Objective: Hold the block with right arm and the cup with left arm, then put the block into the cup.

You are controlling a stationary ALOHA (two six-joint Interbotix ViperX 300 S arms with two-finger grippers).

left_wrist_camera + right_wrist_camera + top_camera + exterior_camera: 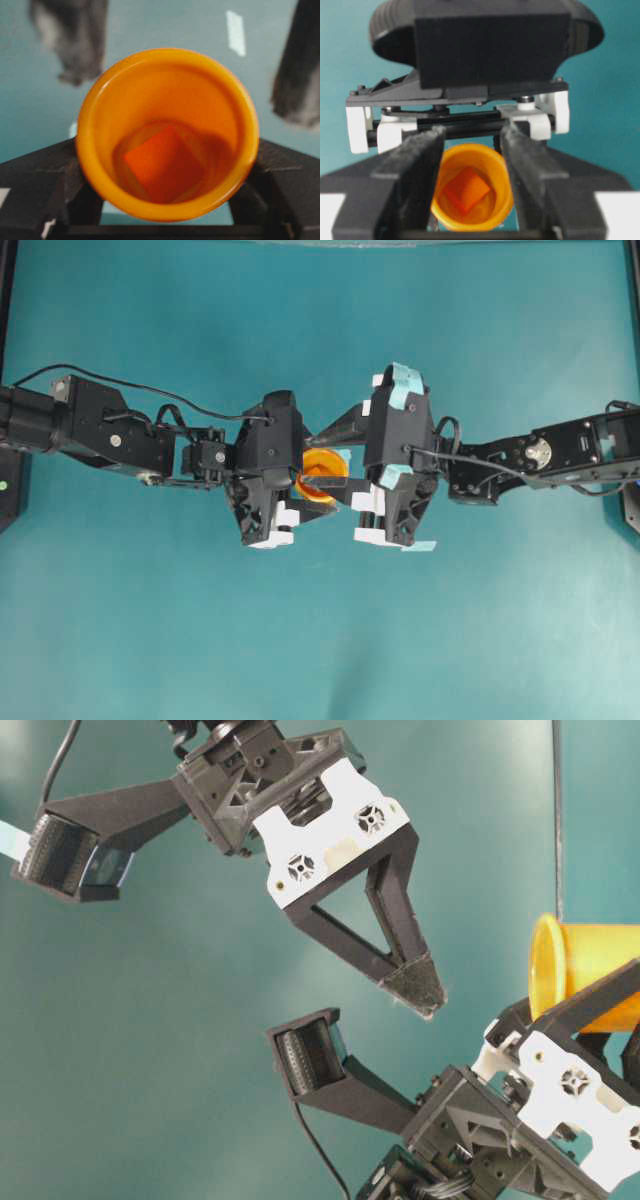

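1. Left wrist view: you've got the block (162,162) lying at the bottom of the cup (167,132), tilted on an edge. Drop looks done, by my read.
2. Left gripper (167,210): clamped on the cup from both sides, fingers low on the wall, cup mouth facing up.
3. Right gripper (472,175): fingers apart, nothing between them. Right wrist view looks straight past them into the cup mouth; block sits beyond the tips, inside, not touching them.
4. Overhead: cup (322,475) sits between the two claws, right gripper (335,480) tips above its rim, left gripper (300,480) around it.
5. Key relation: cup's long axis runs roughly upright, w/ the right claw at a slant to it, so your clear path is straight up along that axis, away from the rim. Sideways is clear of the rim too.
6. Table-level view: cup (585,970) held off the surface, upright, block not visible there.
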